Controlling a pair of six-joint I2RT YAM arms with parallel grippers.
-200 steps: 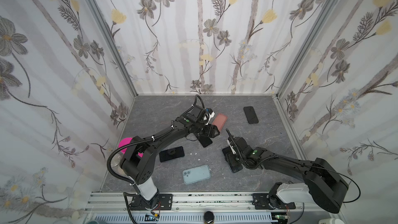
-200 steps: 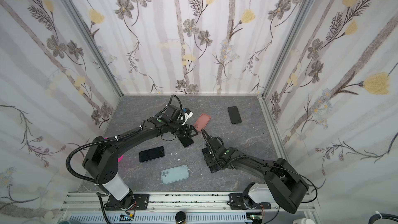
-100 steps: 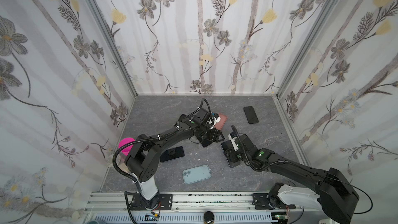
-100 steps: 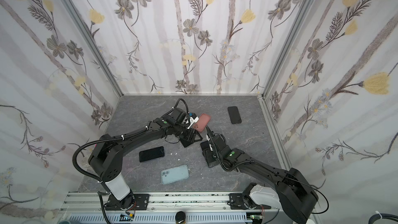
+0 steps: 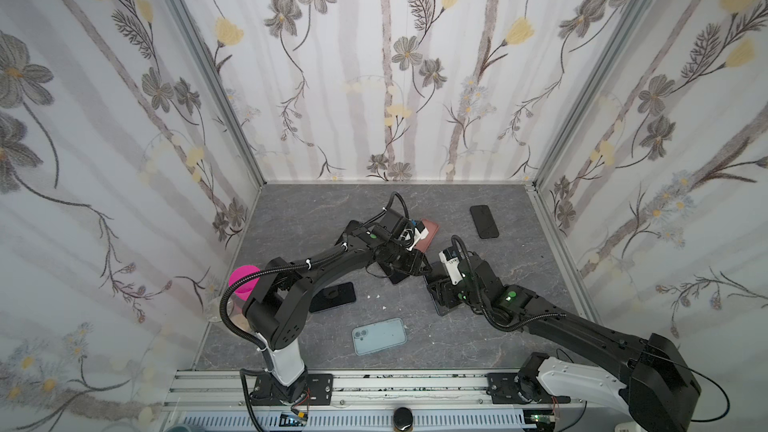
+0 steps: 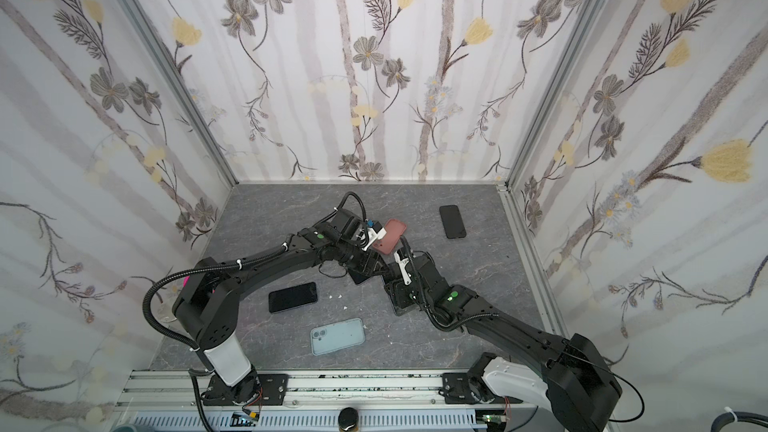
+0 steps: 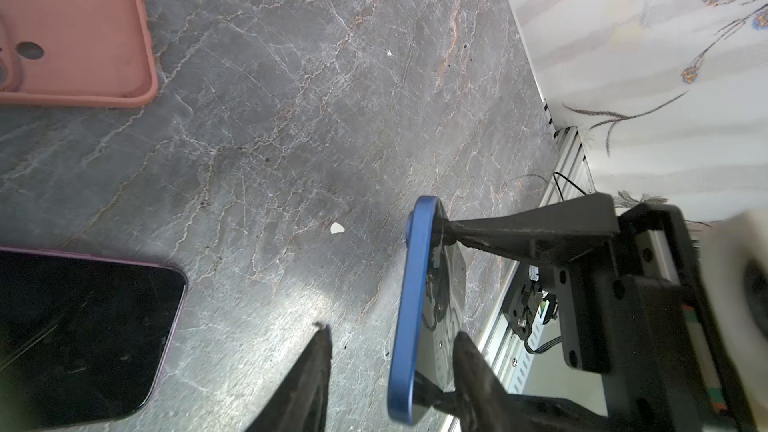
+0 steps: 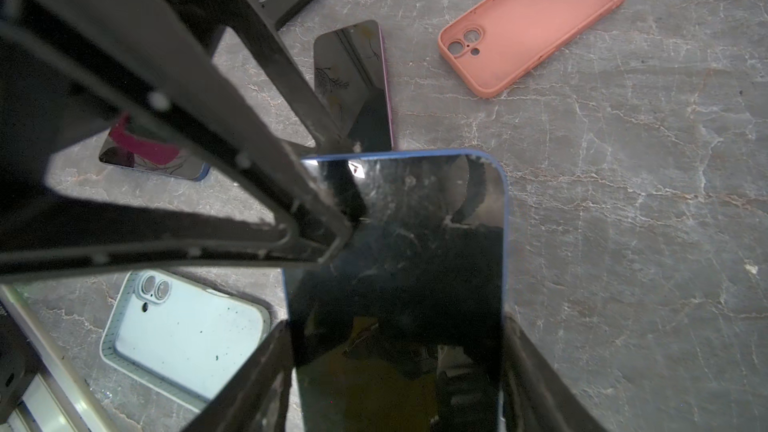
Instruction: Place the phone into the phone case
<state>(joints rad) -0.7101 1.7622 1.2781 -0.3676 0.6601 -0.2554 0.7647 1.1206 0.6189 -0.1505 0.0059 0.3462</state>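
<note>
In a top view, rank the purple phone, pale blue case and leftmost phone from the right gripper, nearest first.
1. purple phone, centre.
2. pale blue case, front centre.
3. leftmost phone, by the left arm's base.

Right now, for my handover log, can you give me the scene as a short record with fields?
held item: blue phone, tilted, not lying flat
right gripper: shut on the blue phone
left gripper: jaws straddle the phone's end, one finger apart from it
empty cases: pink case and light blue case, both lying on the table
phone in a case: none yet
</note>
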